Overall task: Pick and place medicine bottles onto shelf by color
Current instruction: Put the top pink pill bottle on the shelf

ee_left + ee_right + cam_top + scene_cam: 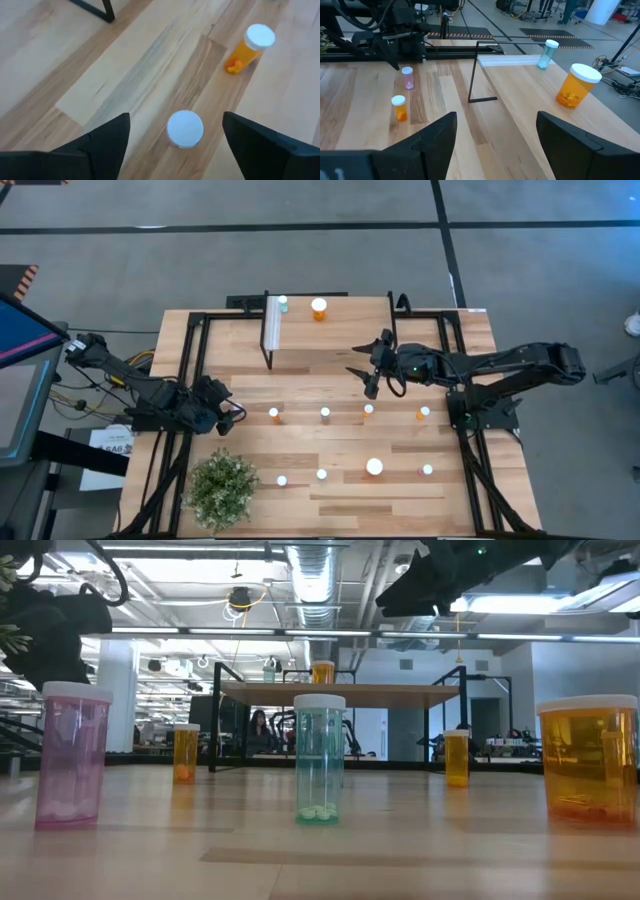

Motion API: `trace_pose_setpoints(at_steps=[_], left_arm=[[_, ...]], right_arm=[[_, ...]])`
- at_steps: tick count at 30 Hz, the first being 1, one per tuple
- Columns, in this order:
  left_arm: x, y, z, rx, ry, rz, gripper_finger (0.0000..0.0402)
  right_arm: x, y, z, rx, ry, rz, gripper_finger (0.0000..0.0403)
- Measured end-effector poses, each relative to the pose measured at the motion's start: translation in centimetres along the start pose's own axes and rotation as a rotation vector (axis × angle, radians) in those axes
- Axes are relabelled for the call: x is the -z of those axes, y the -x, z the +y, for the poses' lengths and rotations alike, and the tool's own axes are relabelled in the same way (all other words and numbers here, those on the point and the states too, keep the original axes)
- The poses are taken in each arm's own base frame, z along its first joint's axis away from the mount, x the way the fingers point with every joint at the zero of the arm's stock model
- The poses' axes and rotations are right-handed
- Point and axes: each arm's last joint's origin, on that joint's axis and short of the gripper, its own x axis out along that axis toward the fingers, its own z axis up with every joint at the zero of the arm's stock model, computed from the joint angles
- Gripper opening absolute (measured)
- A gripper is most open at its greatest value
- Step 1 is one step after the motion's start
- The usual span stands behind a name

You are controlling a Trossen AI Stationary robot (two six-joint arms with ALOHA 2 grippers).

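Our right gripper [366, 370] hangs wide open and empty by the shelf [340, 340], where we see a big orange bottle [319, 308] and a small blue-green bottle [283, 304], while our left gripper [232, 418] waits open.

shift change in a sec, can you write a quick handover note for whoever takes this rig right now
Left claw: open, empty, hovering over a white-capped bottle near the table's left side.
Right claw: open, empty, at the shelf's near edge.
Done: two bottles on the shelf, a large orange bottle and a blue-green bottle.
Left: nine bottles on the table in two rows, including a large orange one in the near row. Colours to group: orange, blue-green, pink.
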Motion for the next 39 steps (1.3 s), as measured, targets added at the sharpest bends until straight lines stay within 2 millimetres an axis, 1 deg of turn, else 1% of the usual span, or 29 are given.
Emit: trace_pose_setpoints(at_steps=[9,21,24,32,39], left_arm=[[0.2,-0.9,-0.9,-0.014,-0.021,0.046,0.0313],[0.7,-2.1,-1.5,-0.096,-0.038,0.087,0.031],[0.7,-2.2,-1.5,-0.103,-0.035,0.09,0.0295],[0.5,-2.3,-2.0,-0.066,-0.042,0.066,0.0227],[0.4,-2.3,-2.2,-0.046,-0.056,0.054,0.0177]], right_arm=[[0.0,0.0,0.0,0.0,0.0,0.0,0.0295],[0.0,0.0,0.0,0.0,-0.001,0.0,0.0295],[0.0,0.0,0.0,0.0,-0.001,0.0,0.0295],[0.0,0.0,0.0,0.0,-0.001,0.0,0.0295],[0.0,0.0,0.0,0.0,0.0,0.001,0.0295]])
